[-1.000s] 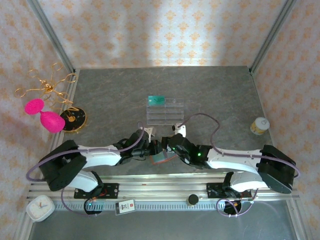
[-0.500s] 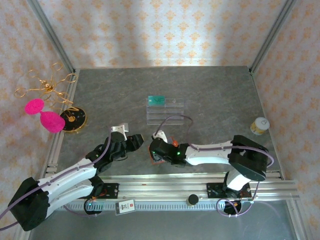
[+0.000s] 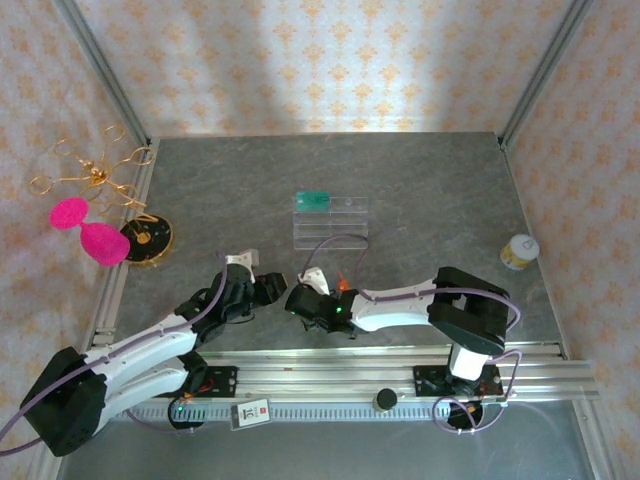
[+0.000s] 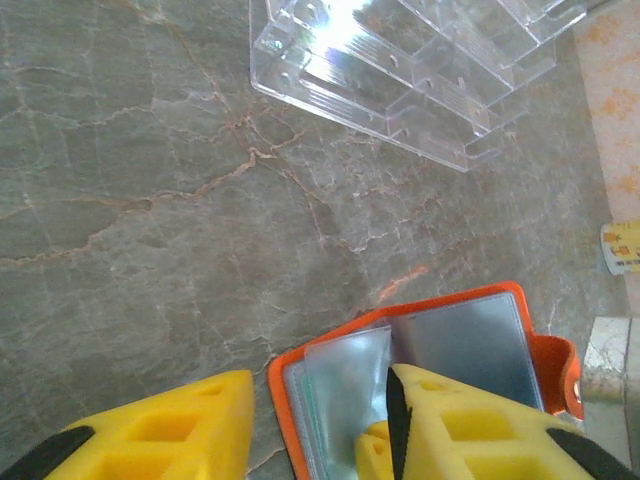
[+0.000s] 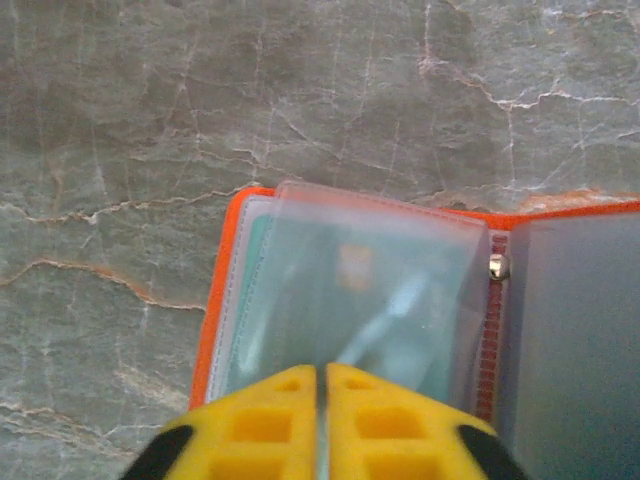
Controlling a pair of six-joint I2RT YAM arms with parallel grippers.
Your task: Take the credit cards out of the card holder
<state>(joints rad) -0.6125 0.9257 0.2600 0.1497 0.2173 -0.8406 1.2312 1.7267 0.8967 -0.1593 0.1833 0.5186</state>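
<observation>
A grey, veined stone-look counter (image 3: 430, 180) forms the floor of a booth. Its walls are pale paper printed with orange motifs, and aluminium posts stand at the corners.

The small orange-red folding card holder (image 5: 575, 330) lies open and flat directly under the right claw (image 5: 322, 400), close to the counter's near edge. That claw's 2 yellow fingers (image 5: 270, 415) are pressed together at the near edge of a clear plastic sleeve (image 5: 400, 250) over the holder's left half. Whether the sleeve is nipped between them cannot be told. Just beyond the fingertips, a thin teal-green card (image 5: 258, 300) shows through the sleeve in its pocket.

Just left of it, the left claw (image 4: 318, 420) stands spread, 1 finger above the holder's corner and the other above plain stone.

Well ahead of both claws sits a clear acrylic slotted rack (image 3: 332, 220), with a second teal-green card (image 3: 313, 200) in its far-left slot. Open stone runs between the claws and the rack.

Far right of the right claw, near the counter's edge, stands a small pale lidded jar (image 3: 519, 251). Far left of the left claw, a round black-and-gold disc (image 3: 147, 237), 2 pink lumps (image 3: 98, 240) and a gold wire ornament (image 3: 95, 172) crowd the left edge.
</observation>
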